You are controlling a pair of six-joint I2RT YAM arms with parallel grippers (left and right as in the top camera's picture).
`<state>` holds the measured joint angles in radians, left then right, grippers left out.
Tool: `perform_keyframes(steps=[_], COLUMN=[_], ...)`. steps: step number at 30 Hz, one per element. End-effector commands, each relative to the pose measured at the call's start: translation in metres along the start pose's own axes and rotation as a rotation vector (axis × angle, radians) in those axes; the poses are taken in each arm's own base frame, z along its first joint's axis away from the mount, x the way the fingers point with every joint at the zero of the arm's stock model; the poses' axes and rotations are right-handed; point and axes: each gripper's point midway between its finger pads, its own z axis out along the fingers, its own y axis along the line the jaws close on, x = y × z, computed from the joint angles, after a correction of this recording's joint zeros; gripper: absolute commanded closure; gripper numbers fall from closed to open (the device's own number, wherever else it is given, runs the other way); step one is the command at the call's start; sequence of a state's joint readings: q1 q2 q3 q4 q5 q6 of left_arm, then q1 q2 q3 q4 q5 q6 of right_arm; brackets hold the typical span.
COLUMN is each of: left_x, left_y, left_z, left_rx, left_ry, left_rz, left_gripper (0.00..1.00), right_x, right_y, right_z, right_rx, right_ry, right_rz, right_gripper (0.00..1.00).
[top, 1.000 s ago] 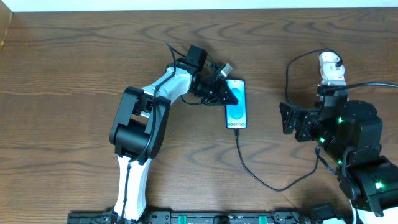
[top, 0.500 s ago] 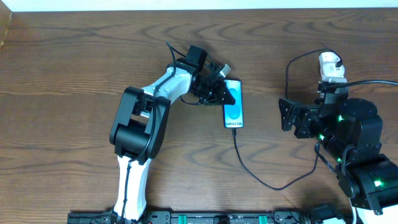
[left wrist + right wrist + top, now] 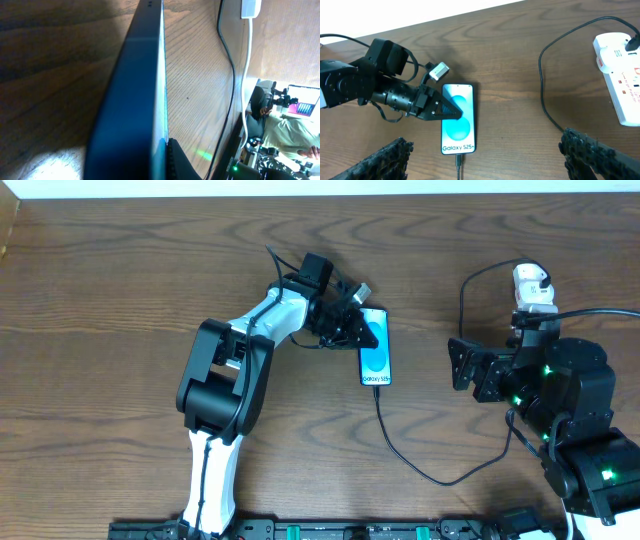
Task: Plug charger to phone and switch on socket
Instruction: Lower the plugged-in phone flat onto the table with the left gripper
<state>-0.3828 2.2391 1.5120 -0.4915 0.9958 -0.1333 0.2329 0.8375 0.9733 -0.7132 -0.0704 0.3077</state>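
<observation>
The phone is held up off the wood table, its blue screen up; it also shows in the right wrist view. The charger's thin black cable runs from the phone's lower edge, where its connector tip sits in the port, and loops right toward my right arm. My left gripper is shut on the phone's upper left part, one finger across the screen; the left wrist view shows the phone edge-on. The white socket lies at the far right. My right gripper is open and empty between phone and socket.
A second stretch of black cable curves up to the socket's far end. A white cord and a white block show in the left wrist view. The table's back edge runs along the top of the overhead view.
The phone has shifted slightly left and up with my left gripper on it. My right gripper has moved a little to the left. Nothing has moved in the last half second.
</observation>
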Motion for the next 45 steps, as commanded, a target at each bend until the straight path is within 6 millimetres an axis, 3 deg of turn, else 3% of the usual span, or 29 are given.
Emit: perform_keyframes(steps=[1, 17, 21, 24, 38, 45], left_x=[-0.003, -0.002, -0.002, -0.003, -0.003, -0.003], left_y=[0.002, 0.001, 0.001, 0.001, 0.001, 0.002], left_z=[0.000, 0.003, 0.003, 0.002, 0.002, 0.001], left_rx=[-0.021, -0.020, -0.020, -0.019, -0.020, -0.020], left_ry=[-0.006, -0.001, -0.002, -0.005, -0.005, -0.005], left_rz=[0.032, 0.034, 0.035, 0.037, 0.036, 0.033], left_gripper=[0.91, 0.91, 0.73, 0.40, 0.38, 0.23], right_x=[-0.007, -0.010, -0.010, -0.010, -0.005, 0.000], right_y=[0.000, 0.000, 0.000, 0.000, 0.000, -0.002], right_z=[-0.003, -0.003, -0.003, -0.003, -0.003, -0.003], right_rx=[0.005, 0.001, 0.002, 0.001, 0.004, 0.010], right_ry=[-0.023, -0.035, -0.034, -0.033, -0.014, 0.006], right_rz=[0.016, 0.030, 0.030, 0.030, 0.038, 0.040], right_gripper=[0.06, 0.05, 0.05, 0.05, 0.05, 0.02])
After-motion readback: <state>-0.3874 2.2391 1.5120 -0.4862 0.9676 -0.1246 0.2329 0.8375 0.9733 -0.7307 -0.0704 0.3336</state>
